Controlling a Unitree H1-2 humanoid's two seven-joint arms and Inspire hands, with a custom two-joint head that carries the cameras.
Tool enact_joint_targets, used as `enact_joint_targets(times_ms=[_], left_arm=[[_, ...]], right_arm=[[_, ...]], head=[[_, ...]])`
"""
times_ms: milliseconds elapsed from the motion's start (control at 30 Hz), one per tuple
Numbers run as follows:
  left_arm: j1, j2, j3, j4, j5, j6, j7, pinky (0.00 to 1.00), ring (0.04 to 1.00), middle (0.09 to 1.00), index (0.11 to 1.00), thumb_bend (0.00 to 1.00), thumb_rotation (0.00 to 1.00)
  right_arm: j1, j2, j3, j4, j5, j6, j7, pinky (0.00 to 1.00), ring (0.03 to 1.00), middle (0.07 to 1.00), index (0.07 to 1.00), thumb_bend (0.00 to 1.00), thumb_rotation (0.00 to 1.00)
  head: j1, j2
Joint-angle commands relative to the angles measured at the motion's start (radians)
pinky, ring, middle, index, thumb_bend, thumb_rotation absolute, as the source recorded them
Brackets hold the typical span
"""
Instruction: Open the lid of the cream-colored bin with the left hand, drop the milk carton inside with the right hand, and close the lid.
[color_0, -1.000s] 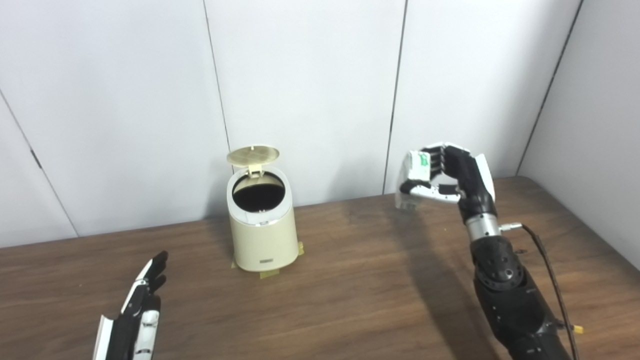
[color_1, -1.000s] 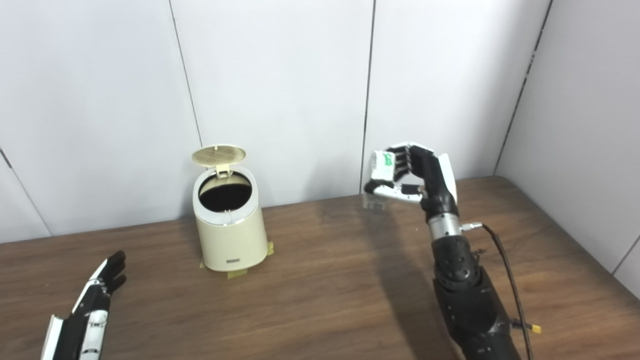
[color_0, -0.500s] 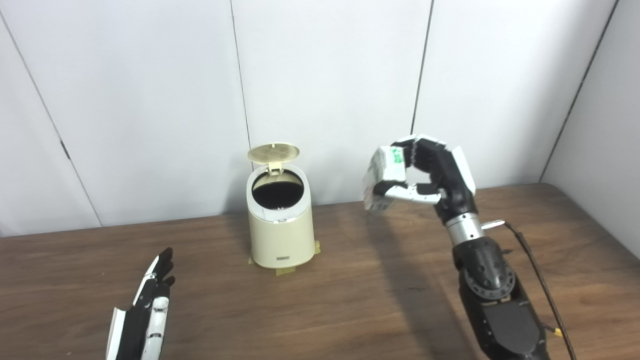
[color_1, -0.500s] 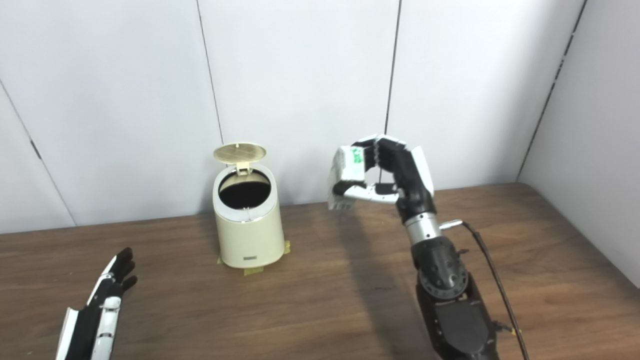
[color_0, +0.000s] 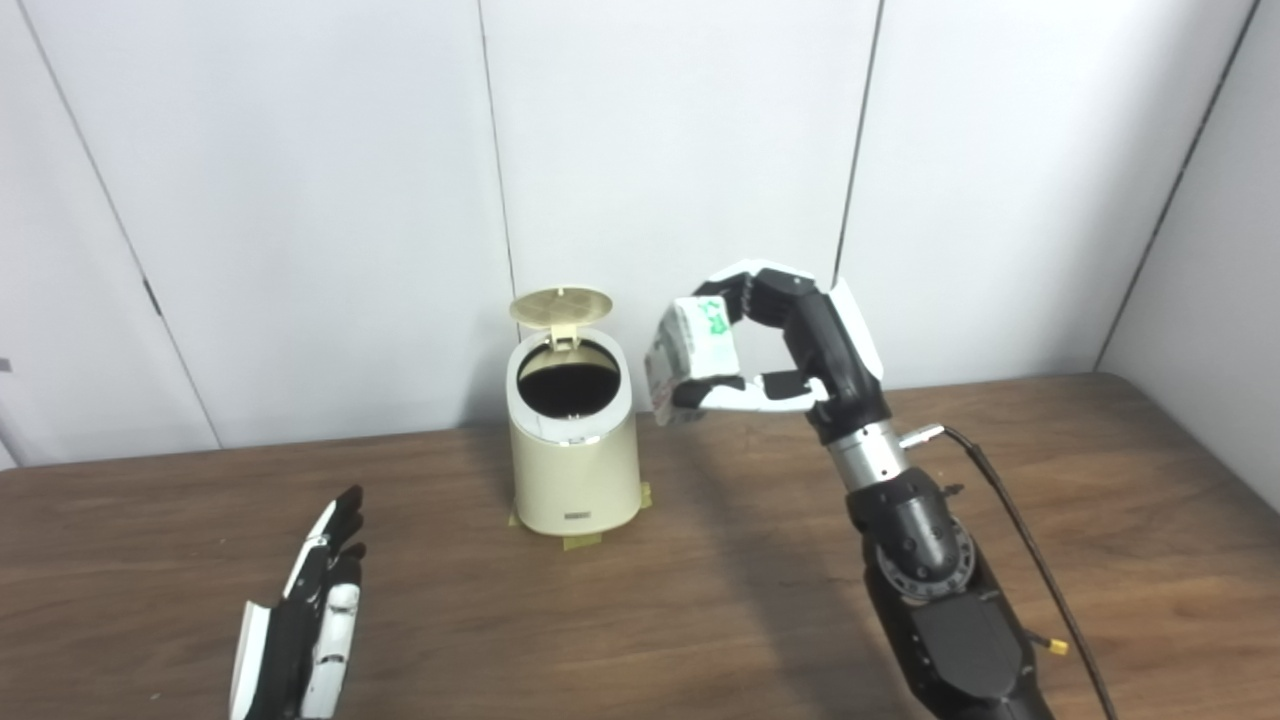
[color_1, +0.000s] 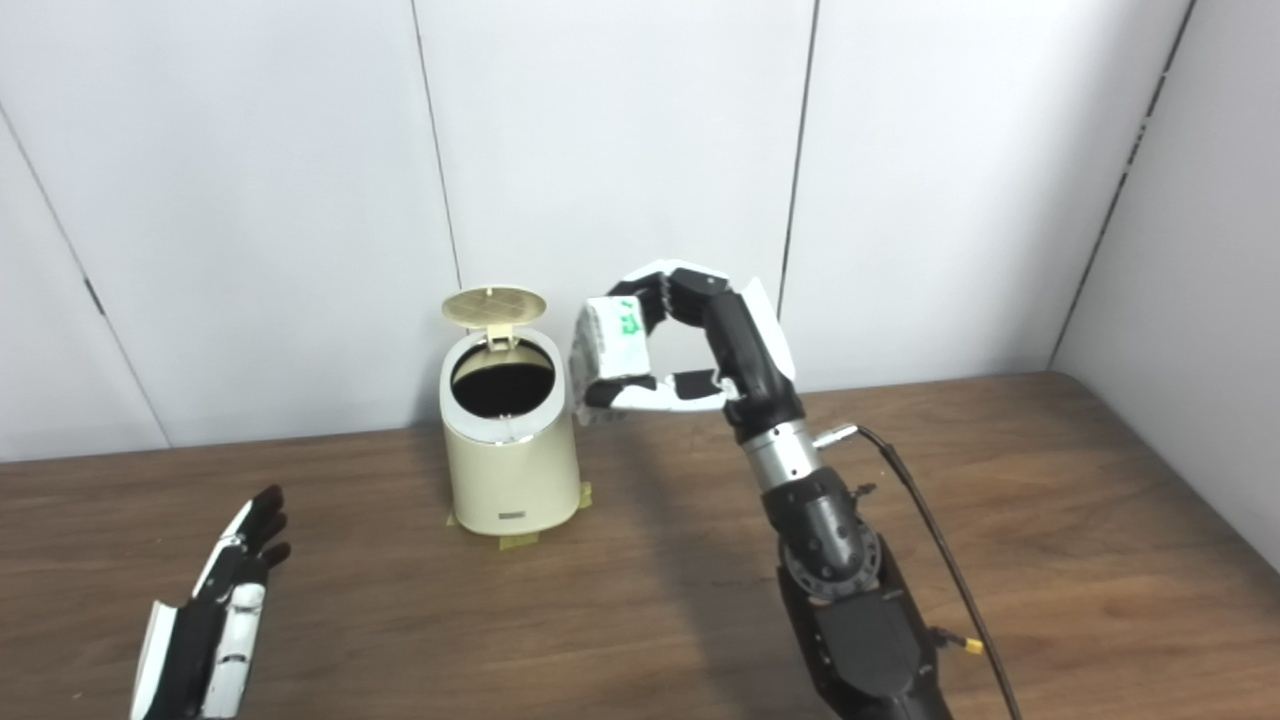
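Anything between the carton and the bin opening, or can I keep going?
Nothing visible. The lid stands open at the back, the bin mouth is clear, and the carton in the right hand is just right of it.

The bin (color_0: 573, 460) interior is dark; milk carton (color_0: 690, 345) print unreadable.

Dark brown wooden table (color_0: 700, 620) with visible grain. Standing upright toward its back edge, a cream-colored bin (color_0: 573, 470), yellow tape tabs (color_0: 582, 541) under its base.
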Motion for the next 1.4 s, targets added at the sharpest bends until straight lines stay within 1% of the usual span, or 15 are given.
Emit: enact_joint_targets(times_ms=[0,67,100,133,167,267,333,467,567,700,800,833,933,1067,1367], left_arm=[[0.017,-0.018,-0.019,0.087,0.044,-0.038,0.020,0.86,0.923,0.945,0.928,0.41,1.00],[0.018,-0.018,-0.020,0.084,0.049,-0.036,0.023,0.87,0.926,0.945,0.927,0.42,1.00],[0.019,-0.018,-0.021,0.081,0.053,-0.033,0.024,0.87,0.926,0.944,0.926,0.42,1.00],[0.020,-0.018,-0.021,0.079,0.053,-0.031,0.024,0.87,0.925,0.944,0.926,0.43,1.00],[0.021,-0.018,-0.022,0.078,0.052,-0.034,0.024,0.87,0.925,0.944,0.927,0.43,1.00],[0.024,-0.018,-0.024,0.076,0.042,-0.035,0.019,0.87,0.928,0.948,0.932,0.43,1.00],[0.025,-0.017,-0.026,0.076,0.040,-0.036,0.017,0.88,0.930,0.949,0.935,0.43,1.00],[0.029,-0.017,-0.030,0.066,0.040,-0.020,0.011,0.86,0.922,0.946,0.934,0.43,1.00],[0.032,-0.018,-0.035,0.062,0.042,-0.016,0.007,0.87,0.935,0.958,0.943,0.44,1.00],[0.034,-0.023,-0.037,0.056,0.047,-0.010,0.013,0.87,0.934,0.957,0.941,0.44,1.00],[0.035,-0.026,-0.038,0.055,0.048,-0.011,0.016,0.88,0.940,0.964,0.947,0.44,1.00],[0.035,-0.027,-0.039,0.056,0.050,-0.014,0.017,0.88,0.941,0.963,0.945,0.41,1.00],[0.039,-0.030,-0.041,0.049,0.056,-0.016,0.021,0.87,0.941,0.961,0.943,0.37,1.00],[0.047,-0.032,-0.041,0.035,0.062,-0.003,0.021,0.88,0.943,0.961,0.944,0.38,1.00],[0.056,-0.038,-0.047,0.025,0.069,-0.005,0.020,0.89,0.943,0.960,0.943,0.36,0.99]], right_arm=[[-0.080,0.011,-0.002,-0.014,-0.006,-0.064,-0.024,0.30,0.405,0.472,0.513,0.52,0.00],[-0.092,0.024,0.006,0.004,-0.024,-0.065,-0.037,0.40,0.429,0.468,0.501,0.52,0.00],[-0.098,0.028,0.011,0.010,-0.036,-0.066,-0.046,0.42,0.442,0.468,0.494,0.52,0.00],[-0.106,0.031,0.023,0.017,-0.055,-0.067,-0.065,0.42,0.451,0.470,0.488,0.52,0.00],[-0.113,0.031,0.037,0.023,-0.073,-0.067,-0.084,0.39,0.453,0.474,0.485,0.52,0.00],[-0.139,0.023,0.099,0.045,-0.118,-0.067,-0.154,0.36,0.455,0.486,0.477,0.52,0.00],[-0.156,0.005,0.153,0.059,-0.156,-0.067,-0.222,0.36,0.448,0.485,0.478,0.52,0.00],[-0.207,-0.053,0.319,0.117,-0.270,-0.067,-0.442,0.38,0.444,0.485,0.483,0.52,0.00],[-0.249,-0.087,0.428,0.175,-0.340,-0.067,-0.602,0.38,0.440,0.479,0.487,0.52,0.00],[-0.320,-0.111,0.572,0.287,-0.408,-0.067,-0.795,0.39,0.446,0.473,0.487,0.52,0.00],[-0.363,-0.119,0.656,0.359,-0.438,-0.067,-0.896,0.40,0.455,0.474,0.482,0.52,0.00],[-0.376,-0.120,0.680,0.380,-0.445,-0.067,-0.923,0.41,0.458,0.476,0.479,0.52,0.00],[-0.414,-0.119,0.748,0.443,-0.461,-0.067,-0.999,0.41,0.459,0.480,0.477,0.52,0.00],[-0.469,-0.108,0.830,0.539,-0.469,-0.067,-1.082,0.41,0.451,0.481,0.480,0.52,0.00],[-0.522,-0.088,0.926,0.653,-0.430,-0.067,-1.141,0.39,0.446,0.491,0.475,0.52,0.00]], head=[[0.006,-0.001],[0.009,0.000],[0.012,0.001],[0.012,0.001],[0.019,0.002],[0.021,0.002],[0.024,0.003],[0.033,0.002],[0.042,0.000],[0.052,-0.003],[0.056,-0.004],[0.057,-0.003],[0.062,-0.002],[0.065,0.002],[0.086,-0.001]])
